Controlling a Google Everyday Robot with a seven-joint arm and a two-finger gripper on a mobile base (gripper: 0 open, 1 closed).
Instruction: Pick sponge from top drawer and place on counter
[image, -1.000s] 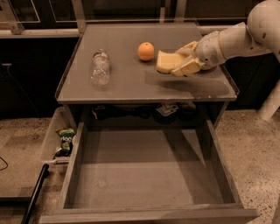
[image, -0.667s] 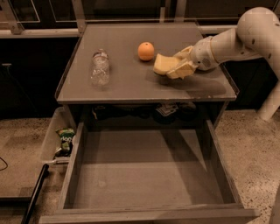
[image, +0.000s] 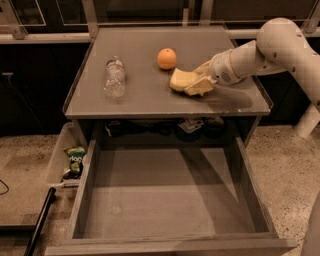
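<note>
Below the left edge of the counter (image: 145, 97), a clear bin (image: 58, 150) sat on the floor with a green packet (image: 75, 161) in it, its print too small to read. On the left part of the counter a clear plastic bottle (image: 114, 77) lay on its side. Further along, toward the middle and back of the counter, stood the orange (image: 167, 58), and just in front and to the right of it the sponge (image: 179, 80) rested on the counter top, apart from the fruit. The gripper (image: 199, 86) was at the sponge's right end, low over the counter; its pale fingers blended with the sponge, but they appeared to be closed on that end. The white arm (image: 260, 52) ran from there past the counter's right edge and was cut off by the frame. Under the counter the top drawer (image: 165, 200) stood pulled fully out with its flat grey bottom bare. The gap between it and the counter was in deep shadow, with dark shapes there that could not be made out.
</note>
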